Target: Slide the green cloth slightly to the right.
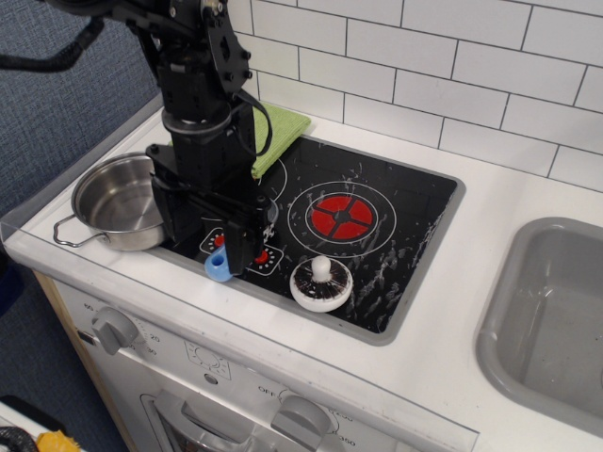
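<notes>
Lime-green fabric: the green cloth (pixel 276 137) lies at the back left corner of the black cooktop (pixel 396 226), partly over the rear left burner ring and partly hidden behind my arm. It is rumpled, its right edge near the white tiled wall (pixel 424 56). My gripper (pixel 236 252) hangs low over the front left of the cooktop, well apart from the cloth. The fingers are dark against dark glass, so I cannot tell whether they are apart or together. A small blue object (pixel 219 266) sits just beside the fingertips. A steel pot (pixel 111 202) stands left of my arm on the counter edge. A white-and-dark mushroom-like piece (pixel 321 282) rests at the front of the cooktop. The red burner (pixel 341 217) is to the right. The grey sink (pixel 551 320) is far right.
</notes>
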Controlling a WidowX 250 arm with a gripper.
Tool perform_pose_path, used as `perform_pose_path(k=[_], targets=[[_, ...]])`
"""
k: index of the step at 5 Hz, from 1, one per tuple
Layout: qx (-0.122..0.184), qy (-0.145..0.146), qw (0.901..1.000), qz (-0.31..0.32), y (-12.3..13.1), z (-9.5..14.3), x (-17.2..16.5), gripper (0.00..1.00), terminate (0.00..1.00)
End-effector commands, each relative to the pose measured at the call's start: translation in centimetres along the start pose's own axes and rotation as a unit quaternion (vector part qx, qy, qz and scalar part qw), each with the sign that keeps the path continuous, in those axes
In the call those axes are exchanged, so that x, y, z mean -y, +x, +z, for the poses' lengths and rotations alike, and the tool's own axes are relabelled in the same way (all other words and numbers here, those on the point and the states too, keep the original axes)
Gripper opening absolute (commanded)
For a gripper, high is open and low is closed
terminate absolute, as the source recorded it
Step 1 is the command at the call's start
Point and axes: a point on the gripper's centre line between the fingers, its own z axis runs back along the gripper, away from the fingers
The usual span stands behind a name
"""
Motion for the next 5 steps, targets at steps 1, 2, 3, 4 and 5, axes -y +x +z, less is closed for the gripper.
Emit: perform_pose_path(k=[1,2,3,4,5], targets=[[0.006,-0.099,0.9932,0.06,4.1,2.0,-4.5,1.0,0.0],[0.017,-0.088,0.9922,0.086,7.7,2.3,-7.4,1.0,0.0],[0.022,-0.076,0.994,0.076,10.4,1.7,-8.0,1.0,0.0],[0.033,-0.044,0.9968,0.058,12.2,1.2,-7.8,1.0,0.0],[0.039,-0.011,0.9976,0.057,13.5,0.4,-8.6,1.0,0.0]])
